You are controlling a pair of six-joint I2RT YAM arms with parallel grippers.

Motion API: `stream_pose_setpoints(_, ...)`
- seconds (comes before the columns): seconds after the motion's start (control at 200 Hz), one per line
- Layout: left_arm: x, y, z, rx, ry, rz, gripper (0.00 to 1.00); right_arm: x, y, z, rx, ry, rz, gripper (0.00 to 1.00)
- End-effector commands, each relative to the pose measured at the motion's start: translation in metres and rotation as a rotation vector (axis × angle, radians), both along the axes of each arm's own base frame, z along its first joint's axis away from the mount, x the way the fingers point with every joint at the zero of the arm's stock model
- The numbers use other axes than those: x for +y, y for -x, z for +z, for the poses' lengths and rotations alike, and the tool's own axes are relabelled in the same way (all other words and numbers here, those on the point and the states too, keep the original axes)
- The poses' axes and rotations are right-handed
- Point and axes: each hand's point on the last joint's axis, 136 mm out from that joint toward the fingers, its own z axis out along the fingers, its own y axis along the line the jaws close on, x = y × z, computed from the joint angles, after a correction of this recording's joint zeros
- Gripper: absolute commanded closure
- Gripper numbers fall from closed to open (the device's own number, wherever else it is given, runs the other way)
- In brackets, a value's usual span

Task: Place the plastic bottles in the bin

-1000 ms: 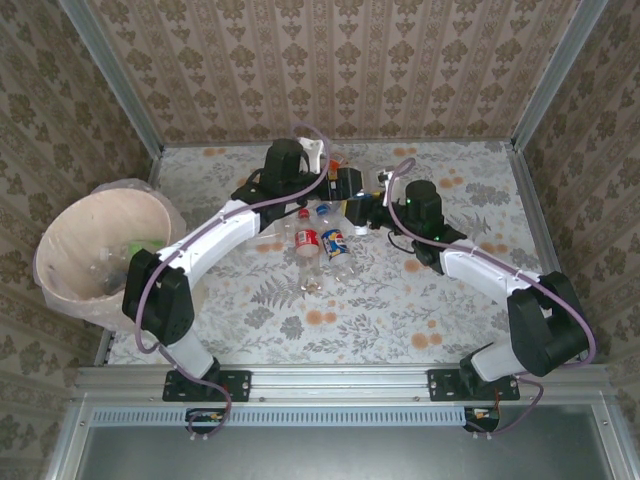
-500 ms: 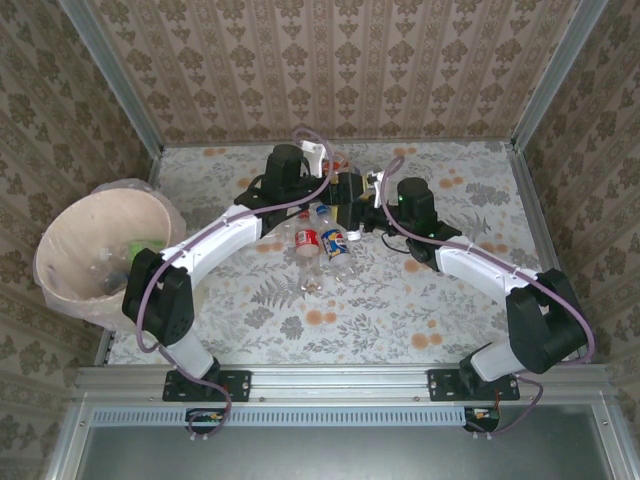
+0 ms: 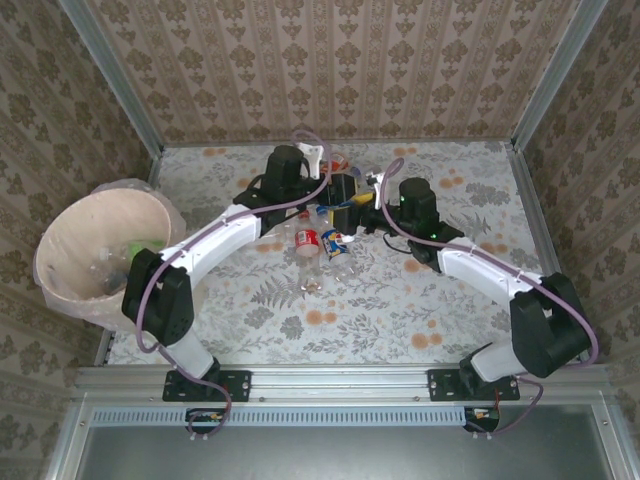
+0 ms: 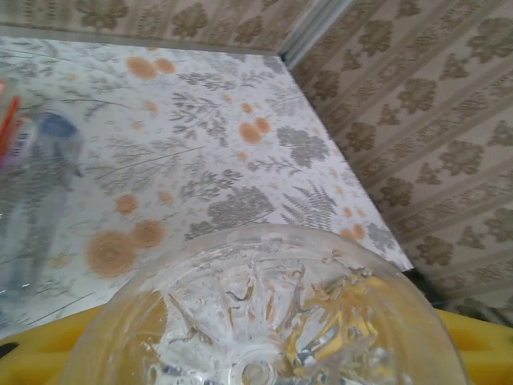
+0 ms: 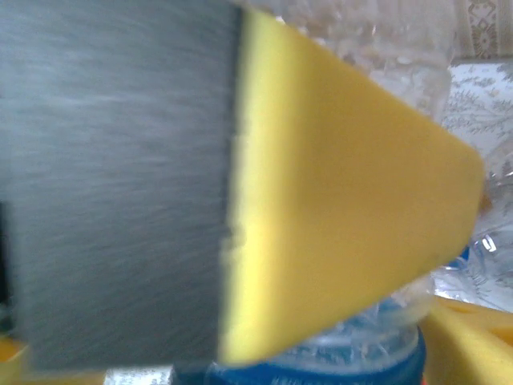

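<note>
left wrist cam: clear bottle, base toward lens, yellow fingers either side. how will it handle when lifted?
Probably light: the clear bottle looks empty, with no liquid visible through its base. It is likely thin-walled, so it may buckle if the yellow fingers squeeze hard. Its round, glossy body could slip or twist in the grip.

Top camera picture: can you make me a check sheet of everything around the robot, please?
Surface: flowery table.
Job's things: bin at the left, with binned bottles inside; table bottles lie mid-table; a clear bottle sits between the left pads.
Clutter: one tiny bit, too small to name.
End effectors: left end effector has yellow pads either side of the clear bottle, firm grip unsure; right end effector is close beside it, too blurred to judge.
Cables: purple cables run along both arms.
Surroundings: patterned walls on three sides.
</note>
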Motion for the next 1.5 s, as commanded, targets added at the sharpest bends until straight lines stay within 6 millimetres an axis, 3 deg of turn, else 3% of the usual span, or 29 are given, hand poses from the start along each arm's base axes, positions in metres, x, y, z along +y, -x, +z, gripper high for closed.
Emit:
stream_pose_setpoints(0.0, 0.023, -0.001, 0.027, -0.078, -0.022, 0.065, 0.41, -0.014, 0.006, 0.012, -0.093, 0.061, -0.051, 0.0)
stream_pose_setpoints(0.21, 0.057, -0.002, 0.043, -0.121, -0.108, 0.161, 0.41, -0.047, -0.003, 0.016, -0.165, 0.145, -0.232, 0.0)
stream_pose_setpoints(0.41, 0.104, 0.004, 0.067, -0.174, -0.214, 0.279, 0.41, -0.085, -0.021, 0.005, -0.148, 0.217, -0.473, 0.0)
stream_pose_setpoints(0.645, 0.159, 0.019, 0.105, -0.221, -0.258, 0.415, 0.43, -0.086, -0.026, -0.003, -0.133, 0.224, -0.49, 0.0)
stream_pose_setpoints(0.83, 0.216, 0.04, 0.148, -0.259, -0.279, 0.608, 0.43, -0.086, -0.029, 0.002, -0.123, 0.194, -0.506, 0.0)
stream_pose_setpoints(0.95, 0.259, 0.055, 0.163, -0.283, -0.347, 0.737, 0.42, -0.087, -0.032, 0.006, -0.139, 0.183, -0.52, 0.0)
stream_pose_setpoints(1.185, 0.32, 0.08, 0.173, -0.316, -0.405, 0.935, 0.42, -0.089, -0.037, 0.009, -0.144, 0.154, -0.556, 0.0)
stream_pose_setpoints(1.31, 0.36, 0.095, 0.18, -0.336, -0.536, 1.08, 0.41, -0.088, -0.036, 0.011, -0.173, 0.136, -0.55, 0.0)
stream_pose_setpoints(1.495, 0.415, 0.118, 0.175, -0.26, -0.737, 1.27, 0.41, -0.094, -0.04, 0.014, -0.173, 0.117, -0.597, 0.0)
